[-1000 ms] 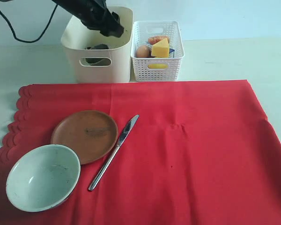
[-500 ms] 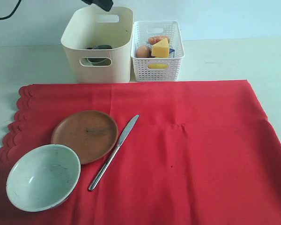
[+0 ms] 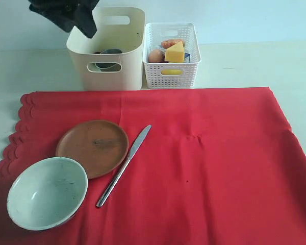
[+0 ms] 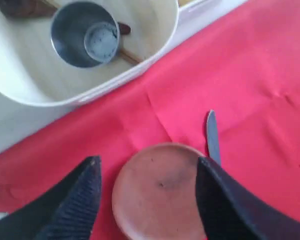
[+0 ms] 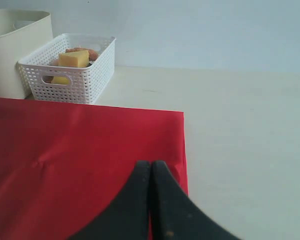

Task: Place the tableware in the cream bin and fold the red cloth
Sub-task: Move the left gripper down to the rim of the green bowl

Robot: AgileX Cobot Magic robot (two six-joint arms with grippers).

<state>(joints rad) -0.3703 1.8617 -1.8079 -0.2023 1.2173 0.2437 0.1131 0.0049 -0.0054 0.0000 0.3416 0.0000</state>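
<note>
The red cloth point(image 3: 209, 163) lies spread flat on the table. On its left part sit a round brown plate point(image 3: 92, 148), a pale bowl point(image 3: 47, 193) and a metal knife point(image 3: 123, 166). Behind it, the cream bin point(image 3: 109, 71) holds a steel cup point(image 4: 85, 34), a dark wooden spoon point(image 4: 20, 7) and a chopstick point(image 4: 131, 56). My left gripper point(image 3: 86, 28) hangs open and empty high over the bin's left corner; in its wrist view the plate point(image 4: 157, 192) shows far below between the fingers. My right gripper point(image 5: 151, 165) is shut on nothing, held well above table height and pointing nearly level.
A white lattice basket point(image 3: 171, 64) with an egg, a cheese wedge and other food stands right of the cream bin. Bare pale table point(image 3: 255, 66) lies behind and to the right of the cloth. A black cable hangs at the top left.
The left arm rose out of the cream bin and now hangs to the left of where it was. Nothing on the cloth moved.
</note>
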